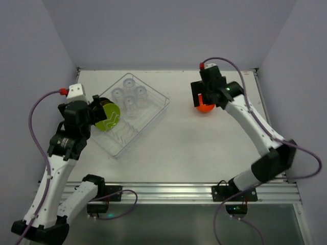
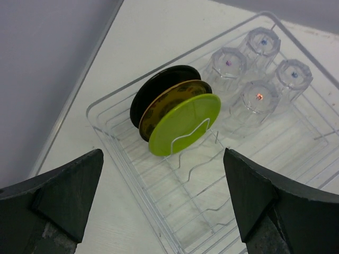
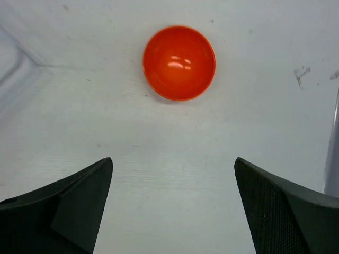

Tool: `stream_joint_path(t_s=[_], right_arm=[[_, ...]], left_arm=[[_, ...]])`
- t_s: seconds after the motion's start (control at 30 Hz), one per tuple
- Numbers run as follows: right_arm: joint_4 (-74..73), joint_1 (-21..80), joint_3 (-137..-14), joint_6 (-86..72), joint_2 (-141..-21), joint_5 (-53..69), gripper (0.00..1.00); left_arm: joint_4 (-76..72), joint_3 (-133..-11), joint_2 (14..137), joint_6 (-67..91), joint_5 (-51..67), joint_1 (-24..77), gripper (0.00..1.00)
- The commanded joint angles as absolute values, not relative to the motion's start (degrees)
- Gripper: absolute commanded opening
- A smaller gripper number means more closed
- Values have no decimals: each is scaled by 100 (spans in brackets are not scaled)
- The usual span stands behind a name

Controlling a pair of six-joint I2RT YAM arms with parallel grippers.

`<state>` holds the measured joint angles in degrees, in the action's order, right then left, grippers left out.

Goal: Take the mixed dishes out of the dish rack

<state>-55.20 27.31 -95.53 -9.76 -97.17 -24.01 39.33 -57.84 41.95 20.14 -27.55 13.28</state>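
Observation:
The dish rack [image 1: 148,116] sits left of centre on the table, a clear-looking wire basket [image 2: 122,159]. Round plates stand upright in its tines: a yellow-green face [image 2: 185,123] toward me and a black one [image 2: 159,84] behind, seen from above as the plate [image 1: 108,116]. Several clear tumblers [image 2: 258,98] stand upside down at the rack's far end [image 1: 130,96]. My left gripper [image 1: 96,113] hangs open well above the plates [image 2: 163,151]. The orange bowl [image 3: 179,62] rests on the table at the right, outside the rack [image 1: 207,107]. My right gripper [image 3: 174,159] is open above it, touching nothing [image 1: 201,99].
Grey walls close in the table on the left, back and right. A metal rail [image 3: 332,148] runs along the table's near edge. A corner of the rack [image 3: 16,69] shows at the left of the right wrist view.

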Motion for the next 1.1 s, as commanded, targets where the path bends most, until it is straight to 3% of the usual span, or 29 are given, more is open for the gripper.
stream_joint_path(t_s=[0.0,0.2,0.3,0.37,0.43,0.67,1.07], right_arm=[[-4318,2803,-8502,-1213,-7739,-1470,99],[-2418,2839,-5358,-1204,-4700,-221,99],[-2119,2839,-4810,-1536,-3897,-169,99],[-2013,2839,-4641,-1600,-3692,104,98],[-2013,2839,-4509,-1670,-3586,106,97],[-2083,2848,-4641,-1670,-3858,712,96],[-2004,3207,-4483,-1591,-3463,694,95]], left_arm=[[4165,-6230,5288,1145,-2251,1380,100],[4323,-6916,7161,633,-2266,1380,100],[4317,-7102,7628,466,-2303,1380,99],[4045,-6875,7594,300,-2023,1380,98],[3789,-6768,7594,246,-1951,1371,90],[3963,-6960,8191,211,-2382,1380,76],[4535,-7629,9079,141,-3225,1362,73]])
